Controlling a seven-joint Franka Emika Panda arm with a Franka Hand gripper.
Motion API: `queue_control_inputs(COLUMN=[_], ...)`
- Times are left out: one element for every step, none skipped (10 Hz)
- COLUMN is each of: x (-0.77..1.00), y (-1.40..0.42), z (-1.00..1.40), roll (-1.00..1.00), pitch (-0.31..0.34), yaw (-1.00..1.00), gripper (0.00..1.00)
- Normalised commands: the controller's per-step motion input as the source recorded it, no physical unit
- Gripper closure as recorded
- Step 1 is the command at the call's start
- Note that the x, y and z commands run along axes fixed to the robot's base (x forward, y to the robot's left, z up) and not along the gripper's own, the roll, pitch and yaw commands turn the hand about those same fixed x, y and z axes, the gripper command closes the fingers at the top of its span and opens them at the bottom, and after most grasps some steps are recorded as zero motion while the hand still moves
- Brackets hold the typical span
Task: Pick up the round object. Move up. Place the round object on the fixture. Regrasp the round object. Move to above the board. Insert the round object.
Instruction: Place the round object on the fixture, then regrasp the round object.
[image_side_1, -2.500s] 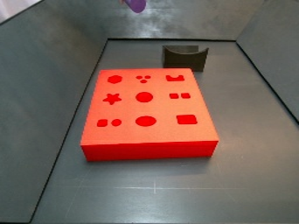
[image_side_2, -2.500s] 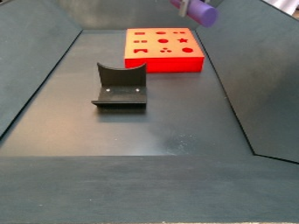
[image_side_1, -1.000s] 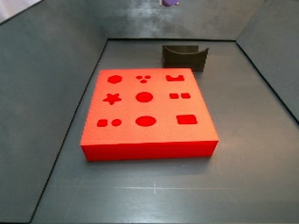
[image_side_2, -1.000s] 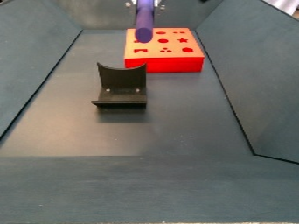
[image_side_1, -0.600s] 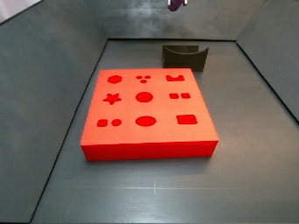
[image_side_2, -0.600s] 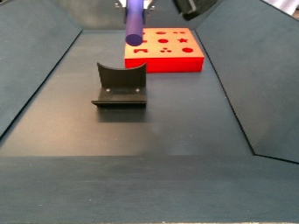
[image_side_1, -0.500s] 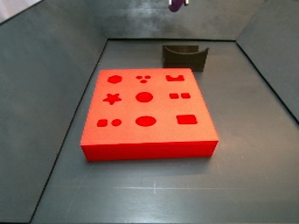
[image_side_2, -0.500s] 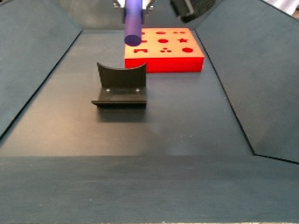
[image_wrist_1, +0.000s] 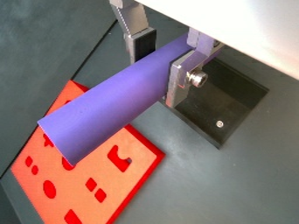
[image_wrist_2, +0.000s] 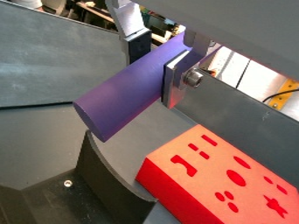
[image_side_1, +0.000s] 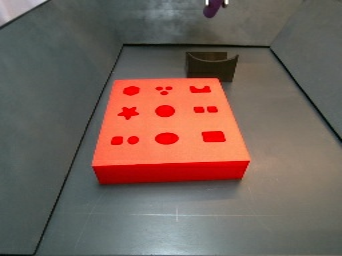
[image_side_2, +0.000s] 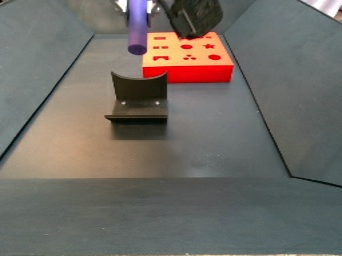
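The end effector, gripping the purple peg, has carried it from above the board toward the fixture, at the board's 8 o'clock.

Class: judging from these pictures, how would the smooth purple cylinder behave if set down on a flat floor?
The smooth purple cylinder, clamped in the gripper, looks rigid: straight and unsagging. Round and smooth-sided, it would probably roll; the dark notched fixture should cradle it.

Side views face each other across the board; wrist views look down close.
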Motion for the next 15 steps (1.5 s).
queue_control_inputs(x=[0.14,0.14,0.16,0.17,0.18,0.19,0.20,0.18,0.14,0.13,0.11,0.00,0.00,0.00,-0.01], y=[0.14,0.14,0.14,0.14,0.14,0.14,0.14,0.13,0.09,0.08,0.07,-0.50,0.00,0.00,0.00], z=[-1.00,-1.00,-1.00,-1.00,-1.00,-1.00,-1.00,-0.87,-0.62,-0.50,-0.28,-0.17,0.00,1.00,1.00], roll=[-1.00,-1.00,-0.79,-0.68,-0.46,-0.31,-0.20,-0.18,-0.18,-0.18,-0.16,0.00,0.00,-0.01,-0.01], pitch=[0.196,0.205,0.199,0.183,0.139,0.104,0.058,0.023,-0.010,-0.022,-0.031,0.000,0.000,0.003,0.010], yaw=[-0.06,-0.10,-0.16,-0.17,-0.20,-0.21,-0.21,-0.20,-0.17,-0.16,-0.12,0.00,0.00,0.04,0.04], gripper=[1.00,1.00,1.00,1.00,1.00,1.00,1.00,1.00,1.00,1.00,1.00,1.00,0.00,0.00,0.00])
